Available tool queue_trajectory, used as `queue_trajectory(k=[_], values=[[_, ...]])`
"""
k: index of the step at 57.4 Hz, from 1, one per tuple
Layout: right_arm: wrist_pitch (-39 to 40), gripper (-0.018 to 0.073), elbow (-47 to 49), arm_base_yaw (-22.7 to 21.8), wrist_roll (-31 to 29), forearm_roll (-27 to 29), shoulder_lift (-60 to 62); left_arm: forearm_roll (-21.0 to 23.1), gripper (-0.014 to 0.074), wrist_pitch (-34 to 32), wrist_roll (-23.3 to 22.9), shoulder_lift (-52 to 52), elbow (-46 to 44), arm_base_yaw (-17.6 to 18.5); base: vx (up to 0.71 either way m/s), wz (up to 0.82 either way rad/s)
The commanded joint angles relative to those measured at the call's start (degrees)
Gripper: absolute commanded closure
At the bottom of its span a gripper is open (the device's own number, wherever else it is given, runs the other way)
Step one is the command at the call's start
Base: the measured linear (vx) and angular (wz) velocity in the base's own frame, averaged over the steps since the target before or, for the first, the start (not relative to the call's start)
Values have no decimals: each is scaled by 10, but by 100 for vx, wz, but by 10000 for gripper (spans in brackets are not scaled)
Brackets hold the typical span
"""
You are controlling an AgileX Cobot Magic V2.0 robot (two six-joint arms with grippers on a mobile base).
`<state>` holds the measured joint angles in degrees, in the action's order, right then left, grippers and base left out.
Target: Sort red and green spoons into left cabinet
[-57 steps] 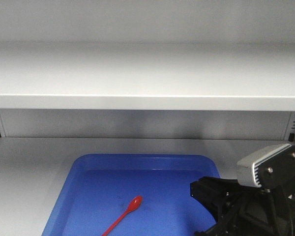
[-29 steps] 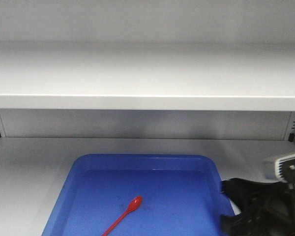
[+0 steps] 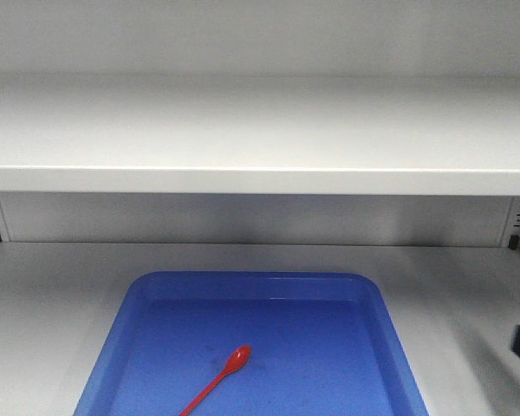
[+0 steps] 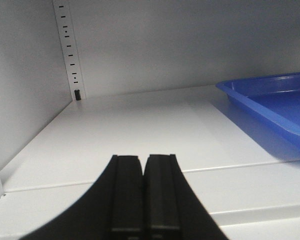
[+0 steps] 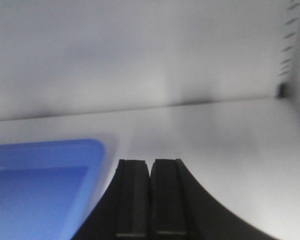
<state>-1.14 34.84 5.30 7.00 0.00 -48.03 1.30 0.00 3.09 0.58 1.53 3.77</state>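
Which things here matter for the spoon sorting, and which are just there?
Part of the job:
red spoon, lying in the blue tray
cabinet shelf under the tray
left gripper and right gripper, both shut, holding nothing

Just there:
upper shelf
peg-hole rails

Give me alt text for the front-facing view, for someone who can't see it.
A red spoon lies diagonally in a blue tray on the floor of a pale grey cabinet, with an empty shelf above; part of the right gripper shows at the right edge.

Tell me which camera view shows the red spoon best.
The exterior front-facing view: the red spoon lies in the blue tray, handle cut off at the bottom edge. Both wrist views show only part of the tray, no spoon.
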Motion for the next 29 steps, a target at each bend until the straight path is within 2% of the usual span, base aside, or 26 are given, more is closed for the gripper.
queue_trajectory(k=[1,16,29], values=[[34,562,-3,-24,-26,-4,58,0,600,-40,-4,11,9,2,0,0],[65,562,-168,-95,-23,0,265,0,600,-40,-4,11,9,2,0,0],[65,562,-314,-101,-4,0,411,0,600,-40,-4,11,9,2,0,0]])
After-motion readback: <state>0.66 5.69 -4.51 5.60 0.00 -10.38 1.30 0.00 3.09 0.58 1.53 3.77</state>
